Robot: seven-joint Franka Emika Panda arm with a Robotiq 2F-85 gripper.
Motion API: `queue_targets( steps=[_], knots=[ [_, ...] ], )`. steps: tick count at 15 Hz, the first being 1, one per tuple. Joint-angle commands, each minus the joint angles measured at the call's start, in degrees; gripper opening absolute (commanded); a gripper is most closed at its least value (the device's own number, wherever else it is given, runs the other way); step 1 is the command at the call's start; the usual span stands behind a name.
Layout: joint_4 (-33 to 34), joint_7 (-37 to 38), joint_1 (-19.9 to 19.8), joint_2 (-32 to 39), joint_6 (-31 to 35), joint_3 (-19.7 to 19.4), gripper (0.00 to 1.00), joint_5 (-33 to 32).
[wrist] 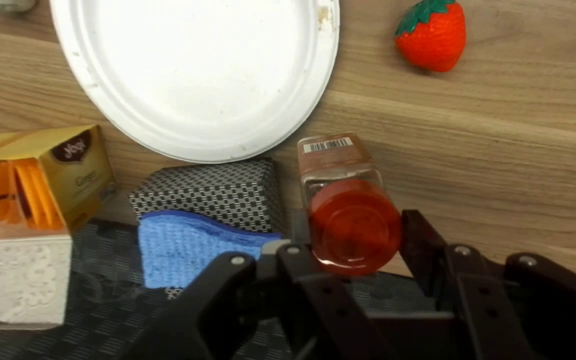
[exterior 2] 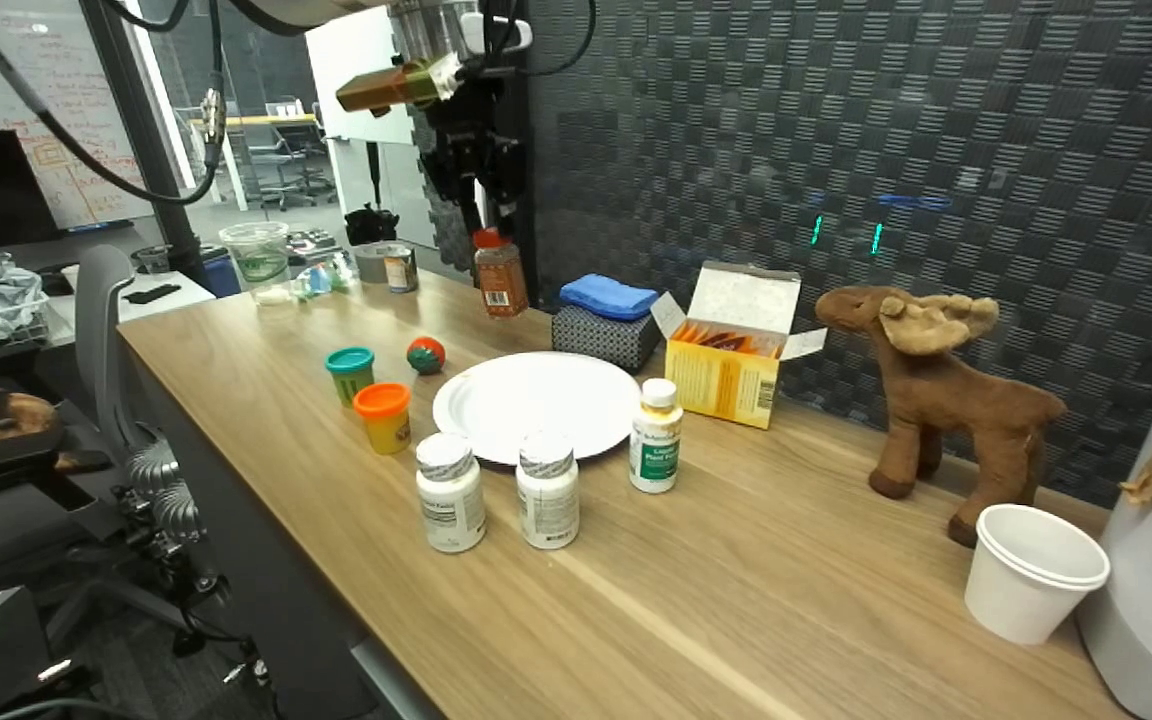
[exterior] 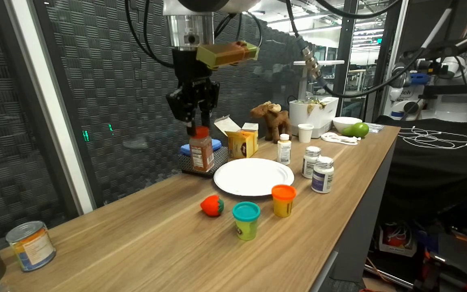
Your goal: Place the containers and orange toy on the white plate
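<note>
Spice jar to white plate: step in hand, I'd say. Jar hangs below pincer, base prob. clear of tabletop; plate is lower & near, up-left of pincer in wrist view, nothing on it yet.
Rim crossing: base should pass over rim w/ room to spare; go up & away from patterned box, just beside jar, left of pincer in wrist view, contact unclear.
Plate spot: pick one side, not dead ctr, so the rest fits. Lower slow, jar upright, til base sits flat; then release & lift straight up.
Red lid: only hold pt, so jar may sway or twist if rushed.
Pincer: part-way apart, abt lid width; fingertips on lid from both sides, i.e. gripping jar.
Strawberry toy: on tabletop, below pincer, up-right of it in wrist view.
Green cup & orange-lidded cup: on tabletop too, farther from pincer than toy; out of wrist view.
</note>
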Motion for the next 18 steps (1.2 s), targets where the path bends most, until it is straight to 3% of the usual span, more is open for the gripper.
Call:
queue_targets(
  steps=[1,15,16,18],
  knots=[
    [-3.94,3.73,-1.45,-3.88,-0.66,-1.37,0.23,0.32],
    [-10.58,15.17,-5.28,-1.97,8.14,-5.62,0.23,1.10],
    [-10.86,14.91,-5.46,-2.03,8.20,-5.45,0.73,1.66],
    [-11.43,14.21,-5.58,-3.05,7.99,-4.94,0.79,3.22]
  ],
)
